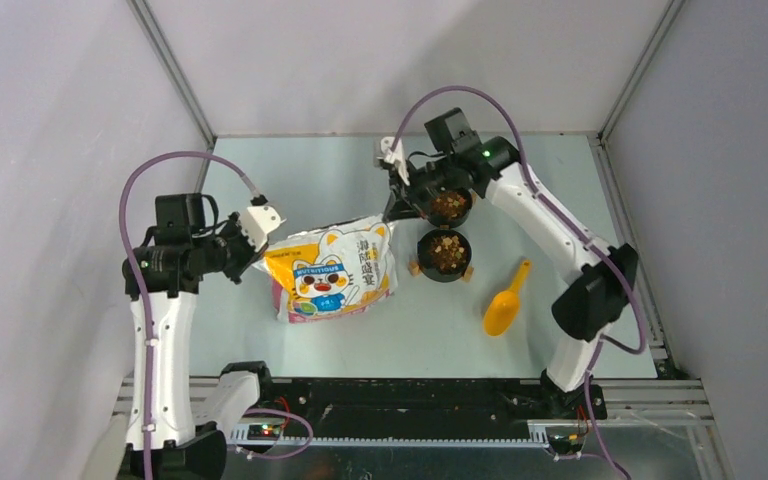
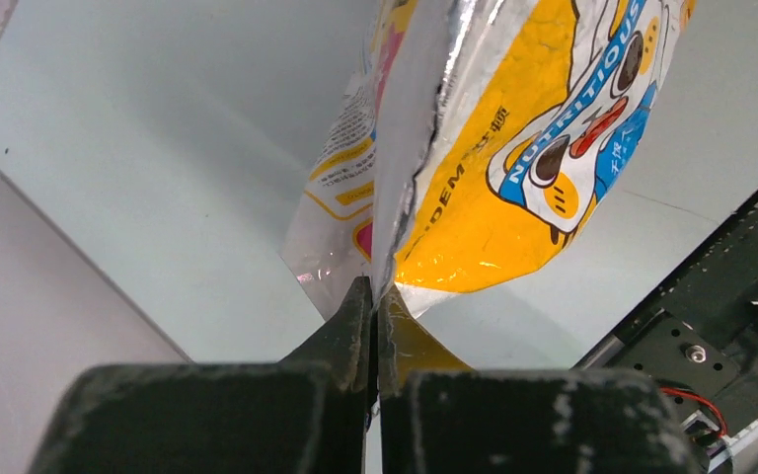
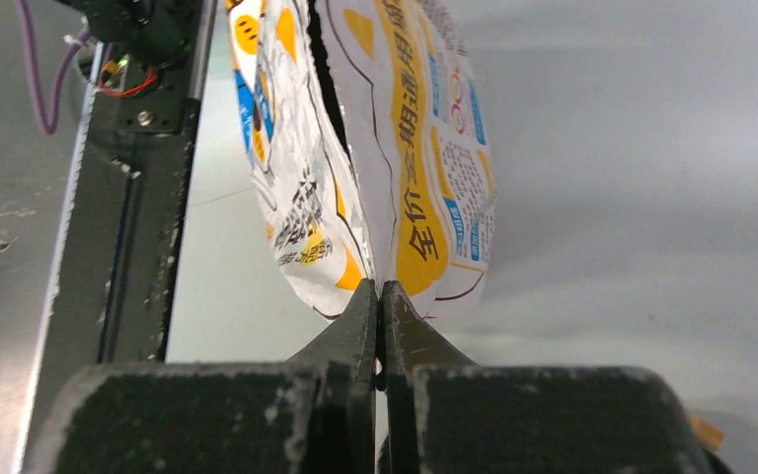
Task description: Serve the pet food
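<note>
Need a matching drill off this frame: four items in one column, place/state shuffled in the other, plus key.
Column 1
1. cat bag
2. yellow scoop
3. pet food
4. left gripper

Column 2
A. in the black bowls
B. lying loose on the table, right of the bowls
C. shut on a bag corner
D. pinched at two opposite corners

Pairs: 1-D, 2-B, 3-A, 4-C

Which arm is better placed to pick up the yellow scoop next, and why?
Right, likely. The yellow scoop lies nearer the right gripper; the left gripper is beyond the bag. Both clamp the bag, so the right must release first.
</note>
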`<action>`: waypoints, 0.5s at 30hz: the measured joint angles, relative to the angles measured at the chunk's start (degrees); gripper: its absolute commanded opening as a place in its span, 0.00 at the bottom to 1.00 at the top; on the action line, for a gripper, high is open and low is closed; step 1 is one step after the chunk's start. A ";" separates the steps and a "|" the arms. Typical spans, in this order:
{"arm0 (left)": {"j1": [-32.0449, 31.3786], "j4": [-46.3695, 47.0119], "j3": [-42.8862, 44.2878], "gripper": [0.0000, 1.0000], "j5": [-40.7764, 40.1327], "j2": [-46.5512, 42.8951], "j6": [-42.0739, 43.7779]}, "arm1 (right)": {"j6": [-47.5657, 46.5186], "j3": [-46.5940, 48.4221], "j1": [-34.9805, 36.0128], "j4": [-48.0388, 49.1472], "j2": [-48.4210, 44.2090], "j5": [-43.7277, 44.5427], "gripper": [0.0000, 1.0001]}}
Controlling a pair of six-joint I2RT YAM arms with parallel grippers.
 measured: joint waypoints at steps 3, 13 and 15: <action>1.05 -1.27 -0.02 0.00 3.08 0.22 2.19 | -0.24 -4.33 0.42 -0.76 -4.63 0.28 0.00; 1.81 -4.20 0.00 0.00 8.98 0.13 7.26 | -2.03 -7.65 0.13 -1.20 -7.76 0.66 0.00; 1.97 -4.81 0.02 0.00 9.38 0.02 8.70 | -3.54 -7.98 0.68 -1.40 -8.33 1.36 0.00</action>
